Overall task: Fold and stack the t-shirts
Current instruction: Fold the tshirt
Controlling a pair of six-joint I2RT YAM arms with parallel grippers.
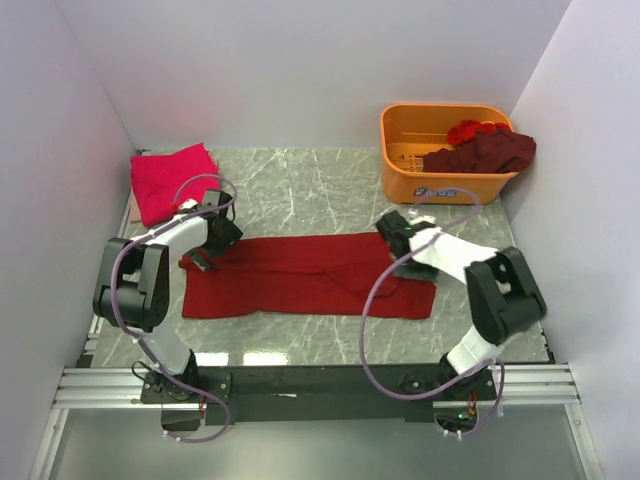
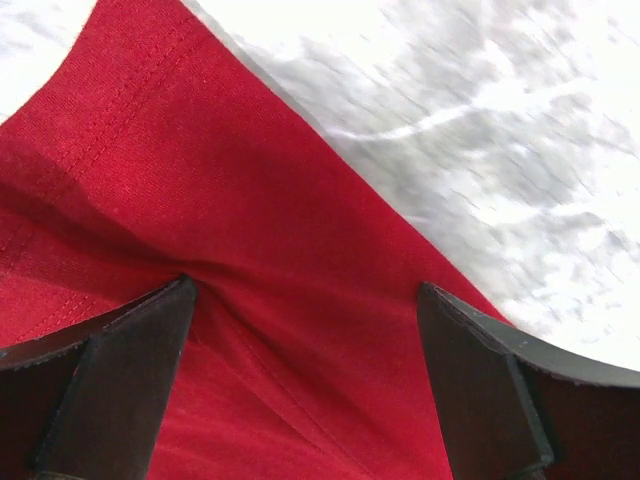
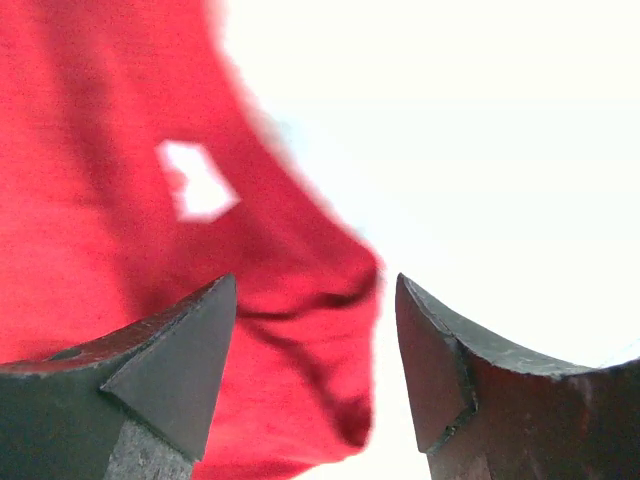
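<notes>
A dark crimson t-shirt (image 1: pixel 300 275) lies folded lengthwise in a long strip across the middle of the table. My left gripper (image 1: pixel 203 258) is open at its left end, and in the left wrist view (image 2: pixel 305 290) the fingers rest on the cloth (image 2: pixel 200 200) near its edge. My right gripper (image 1: pixel 398 255) is open at the shirt's right part. In the right wrist view (image 3: pixel 315 285) it straddles a wrinkled cloth edge (image 3: pixel 300 330) near the white neck label (image 3: pixel 197 180). A folded pink-magenta t-shirt (image 1: pixel 172 180) lies at the back left.
An orange plastic basket (image 1: pixel 400 150) stands at the back right with a maroon shirt (image 1: pixel 485 152) and a red one (image 1: pixel 470 128) in it. White walls close in the left, right and back. The marble table (image 1: pixel 300 195) shows between the shirts.
</notes>
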